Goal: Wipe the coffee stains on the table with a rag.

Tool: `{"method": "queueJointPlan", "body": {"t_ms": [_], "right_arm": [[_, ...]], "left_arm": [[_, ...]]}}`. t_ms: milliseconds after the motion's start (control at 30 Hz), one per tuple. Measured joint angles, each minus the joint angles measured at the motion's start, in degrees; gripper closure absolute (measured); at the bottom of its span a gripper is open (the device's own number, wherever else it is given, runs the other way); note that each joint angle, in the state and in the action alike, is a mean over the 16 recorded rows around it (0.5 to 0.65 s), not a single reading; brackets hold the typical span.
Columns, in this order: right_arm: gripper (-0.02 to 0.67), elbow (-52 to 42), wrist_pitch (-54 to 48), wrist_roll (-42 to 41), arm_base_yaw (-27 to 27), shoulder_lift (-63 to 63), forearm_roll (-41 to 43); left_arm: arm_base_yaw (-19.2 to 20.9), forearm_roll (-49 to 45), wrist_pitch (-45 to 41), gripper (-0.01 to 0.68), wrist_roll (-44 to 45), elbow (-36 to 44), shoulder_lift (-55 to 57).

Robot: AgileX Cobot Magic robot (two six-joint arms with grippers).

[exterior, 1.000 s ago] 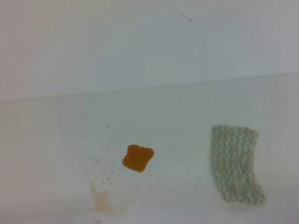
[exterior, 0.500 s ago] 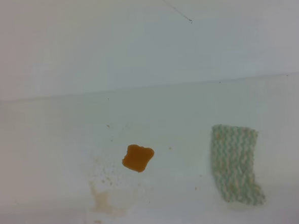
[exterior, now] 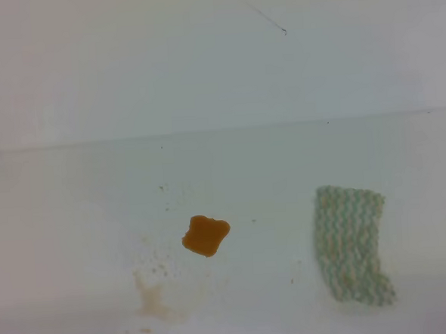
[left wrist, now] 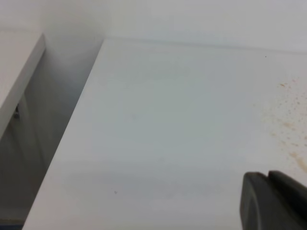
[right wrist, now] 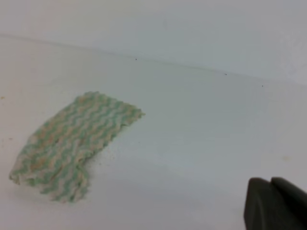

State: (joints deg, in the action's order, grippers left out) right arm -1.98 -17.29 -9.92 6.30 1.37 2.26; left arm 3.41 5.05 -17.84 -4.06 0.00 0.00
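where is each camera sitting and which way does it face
Exterior high: above the table, looking down at the orange stain and rag; no robot shows.
Left wrist: low over the table's left edge; left tool at lower right, shut.
Right wrist: low, facing the rag; right tool at lower right, shut.
Shared: high and right wrist both show the rag.

A plain white wall (exterior: 201,62) rises behind — evenly lit, faintly scratched.

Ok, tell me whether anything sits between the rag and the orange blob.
Nothing visible does. Bare white table lies between the rag and the coffee stains, which sit to the rag's left, apart from it.
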Motion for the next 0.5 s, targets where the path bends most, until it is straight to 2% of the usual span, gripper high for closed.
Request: {"method": "queueJointPlan", "body": {"t_ms": [500], "right_arm": [[0.652, -0.1, -0.4, 0.0, 0.0, 0.1, 0.0]], "left_arm": [[0.0, 0.0, 0.0, 0.675, 0.0, 0.0, 0.0]]}}
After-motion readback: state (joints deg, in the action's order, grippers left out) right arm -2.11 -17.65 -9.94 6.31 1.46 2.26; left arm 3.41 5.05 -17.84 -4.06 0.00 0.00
